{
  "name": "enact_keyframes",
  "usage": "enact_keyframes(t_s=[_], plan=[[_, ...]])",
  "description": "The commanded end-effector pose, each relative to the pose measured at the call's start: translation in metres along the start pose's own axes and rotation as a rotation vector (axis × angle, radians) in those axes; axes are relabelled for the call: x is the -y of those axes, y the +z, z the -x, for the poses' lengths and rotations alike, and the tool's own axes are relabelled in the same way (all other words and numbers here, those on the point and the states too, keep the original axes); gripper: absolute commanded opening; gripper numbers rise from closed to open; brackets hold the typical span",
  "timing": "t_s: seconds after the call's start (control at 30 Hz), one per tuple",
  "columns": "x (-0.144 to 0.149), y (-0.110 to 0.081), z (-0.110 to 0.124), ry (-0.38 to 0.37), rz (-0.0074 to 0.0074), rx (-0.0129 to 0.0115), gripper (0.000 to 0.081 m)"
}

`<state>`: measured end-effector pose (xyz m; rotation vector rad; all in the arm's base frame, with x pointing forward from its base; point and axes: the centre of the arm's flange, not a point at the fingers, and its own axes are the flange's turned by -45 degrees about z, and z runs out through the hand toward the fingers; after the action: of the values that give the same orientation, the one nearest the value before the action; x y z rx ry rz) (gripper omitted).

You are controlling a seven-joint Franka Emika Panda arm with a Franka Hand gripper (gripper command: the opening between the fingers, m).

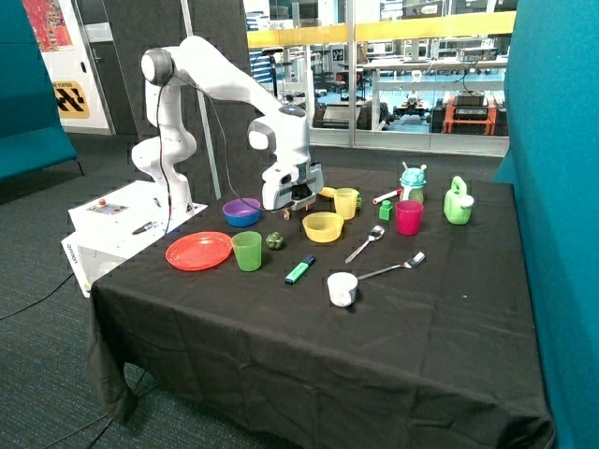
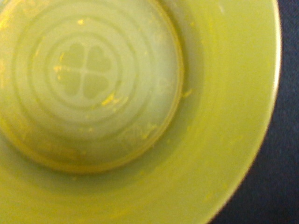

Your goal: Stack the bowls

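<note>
While the gripper point(image 1: 298, 199) hangs low between the blue-purple bowl point(image 1: 241, 212) and the yellow bowl point(image 1: 323, 226), the wrist view is filled almost wholly by the inside of the yellow bowl point(image 2: 140, 116), so the step in hand seems to be the reach for this bowl. No bowl is clearly stacked yet, as far as I can judge; the bowl beside the arm shows a purple rim and a blue outside, and I cannot tell whether it is one bowl or two. Whether the fingers are released or clenched I cannot tell, since they do not show in either picture.

For the next move, I think the fingers must take the thin rim of the yellow bowl, one inside and one outside, then lift it straight up.

Its plastic looks smooth and a little worn, with pale scratches, round ridges on the flat bottom and a clover shape in the middle. It stands on the black cloth of the desk point(image 1: 309, 327).
</note>
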<state>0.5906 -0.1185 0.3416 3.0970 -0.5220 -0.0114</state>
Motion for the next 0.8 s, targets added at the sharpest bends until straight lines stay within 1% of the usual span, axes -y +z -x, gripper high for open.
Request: enact_keyframes(t_s=[0.0, 0.3, 0.43, 0.77], plan=[[-0.002, 0.005, -0.011, 0.002, -0.0021, -0.0070, 0.0488], [0.003, 0.007, -0.017, -0.005, -0.0021, -0.0070, 0.0487], [0.006, 0.011, -0.018, -0.019, -0.0020, -0.0070, 0.0489], [0.011, 0.021, -0.018, -0.021, -0.0020, -0.0070, 0.0490]])
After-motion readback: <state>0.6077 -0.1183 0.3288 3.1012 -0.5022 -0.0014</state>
